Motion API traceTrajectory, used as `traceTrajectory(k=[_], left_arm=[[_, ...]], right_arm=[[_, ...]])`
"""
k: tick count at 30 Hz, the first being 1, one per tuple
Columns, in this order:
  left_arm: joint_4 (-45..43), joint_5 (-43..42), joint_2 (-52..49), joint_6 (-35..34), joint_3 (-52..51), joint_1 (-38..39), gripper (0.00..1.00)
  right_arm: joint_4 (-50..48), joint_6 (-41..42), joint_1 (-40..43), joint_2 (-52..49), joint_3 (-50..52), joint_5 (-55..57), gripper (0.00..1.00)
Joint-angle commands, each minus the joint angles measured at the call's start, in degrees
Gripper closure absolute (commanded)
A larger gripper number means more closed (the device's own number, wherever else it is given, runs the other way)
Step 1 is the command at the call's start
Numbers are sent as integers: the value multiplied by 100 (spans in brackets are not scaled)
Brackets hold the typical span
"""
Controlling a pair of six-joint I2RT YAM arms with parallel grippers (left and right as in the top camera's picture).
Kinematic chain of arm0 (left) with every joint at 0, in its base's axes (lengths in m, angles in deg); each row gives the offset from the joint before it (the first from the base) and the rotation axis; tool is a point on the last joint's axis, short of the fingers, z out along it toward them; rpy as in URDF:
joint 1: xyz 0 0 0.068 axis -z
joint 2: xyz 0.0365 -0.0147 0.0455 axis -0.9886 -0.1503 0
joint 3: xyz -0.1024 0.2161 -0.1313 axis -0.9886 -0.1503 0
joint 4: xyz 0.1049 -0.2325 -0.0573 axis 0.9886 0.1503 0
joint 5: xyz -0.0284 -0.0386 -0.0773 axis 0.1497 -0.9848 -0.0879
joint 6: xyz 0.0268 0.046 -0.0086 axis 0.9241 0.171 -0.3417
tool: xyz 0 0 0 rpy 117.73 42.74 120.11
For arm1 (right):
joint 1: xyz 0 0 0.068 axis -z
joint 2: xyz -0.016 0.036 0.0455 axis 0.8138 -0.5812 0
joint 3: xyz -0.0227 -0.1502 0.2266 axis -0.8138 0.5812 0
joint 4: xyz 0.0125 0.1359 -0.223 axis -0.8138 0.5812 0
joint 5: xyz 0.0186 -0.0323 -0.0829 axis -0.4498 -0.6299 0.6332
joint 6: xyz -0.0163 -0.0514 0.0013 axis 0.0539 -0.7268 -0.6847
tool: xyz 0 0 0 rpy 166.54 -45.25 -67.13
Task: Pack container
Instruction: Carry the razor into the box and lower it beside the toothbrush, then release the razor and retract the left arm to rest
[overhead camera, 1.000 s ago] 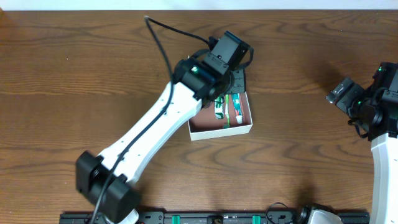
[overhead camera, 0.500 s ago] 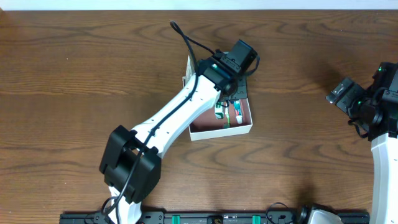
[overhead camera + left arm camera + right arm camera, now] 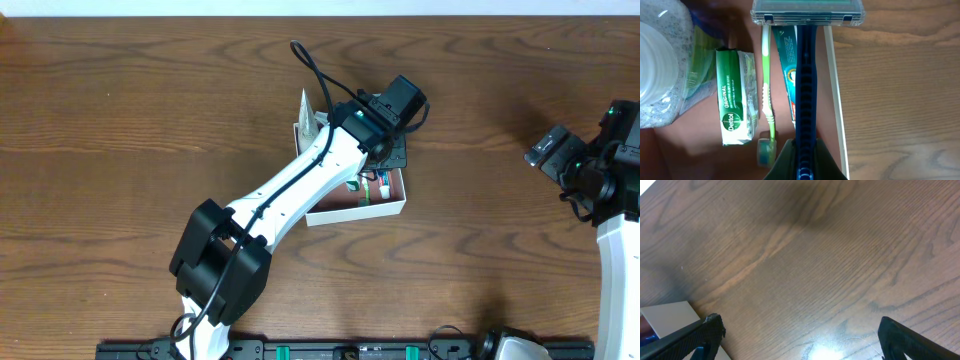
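Here, the razor (image 3: 804, 85) hangs close to the edge of the container (image 3: 360, 213).
The left gripper (image 3: 805, 162), at the bottom of its wrist view, is clamped on the razor over toothpaste (image 3: 788, 65), toothbrush (image 3: 768, 95) and soap box (image 3: 735, 105). The container, mid-frame overhead, has its white wall just right of the razor; released off-line, the razor could catch that rim and tip out. The right gripper (image 3: 800, 330) waits far right, fingers apart.

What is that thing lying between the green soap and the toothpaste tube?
A green toothbrush lies between the green soap and the toothpaste tube, inside the container. The left wrist view shows it.
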Motion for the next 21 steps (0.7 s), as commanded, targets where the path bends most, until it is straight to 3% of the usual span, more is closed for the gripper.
traceTrajectory(k=[1,3,5,21], left_arm=[[22,68,-72,-101,-37,-9,87],[20,68,-72,-101,-37,-9,69],[17,68,-72,-98,-37,-9,62],[13,-61,470,140,66,-57,61]], right_arm=[[4,-44,31,35,-68,76,1],[4,-44,31,35,-68,79,1],[4,-44,31,35,-68,76,1],[4,-44,31,35,-68,76,1]])
